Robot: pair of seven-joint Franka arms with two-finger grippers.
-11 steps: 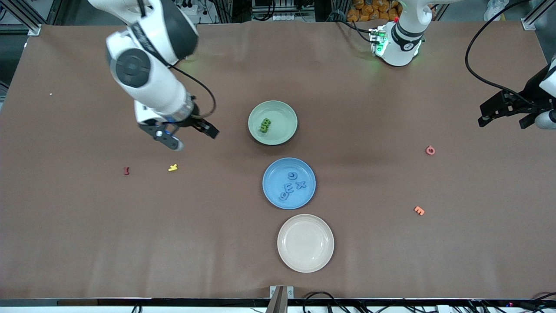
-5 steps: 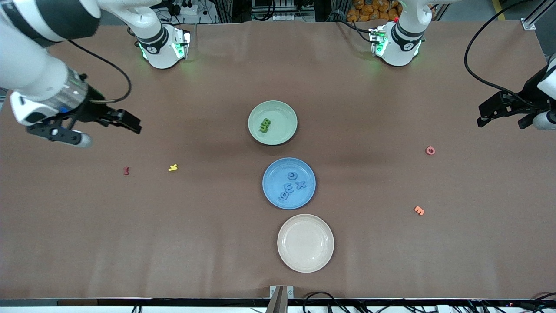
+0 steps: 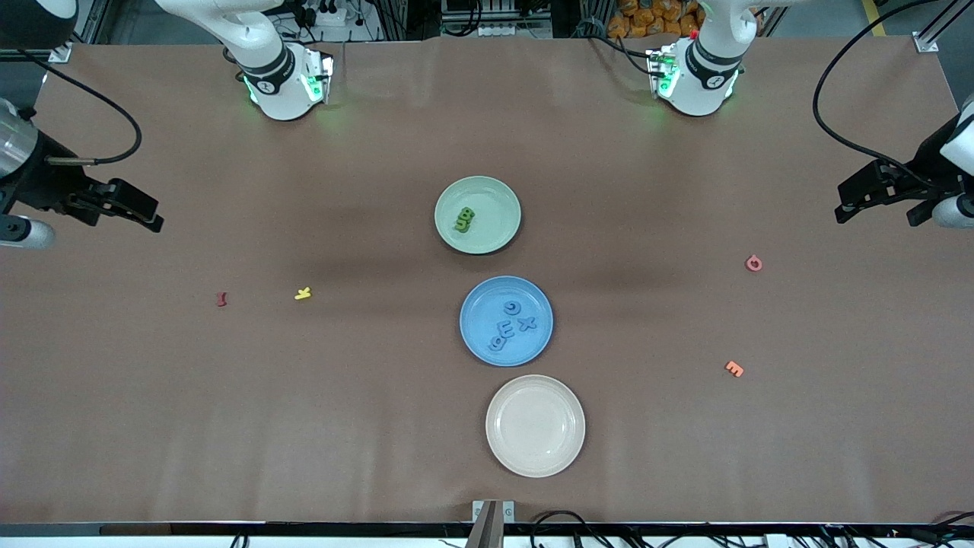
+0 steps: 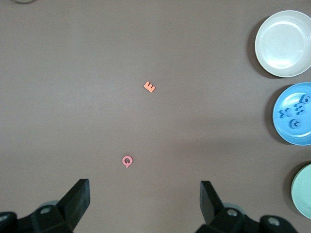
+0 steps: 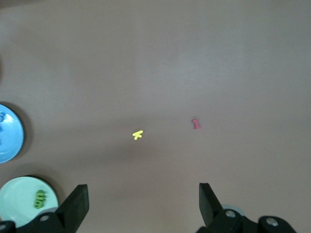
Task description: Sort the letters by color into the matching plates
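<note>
Both our grippers, left [image 3: 875, 199] and right [image 3: 114, 209], hang empty, jaws wide; letters [image 3: 511, 325] look light, probably squashy: pinch their sides.

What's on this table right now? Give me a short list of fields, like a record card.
green plate: green letters piled in it
blue plate: blue letters lying in it
cream plate: nothing in it, nearest the front camera
loose letters: red and yellow toward the right arm's end; pink and orange toward the left arm's end
left gripper: open, holds nothing, waits at its table end
right gripper: open, holds nothing, at its table end
</note>
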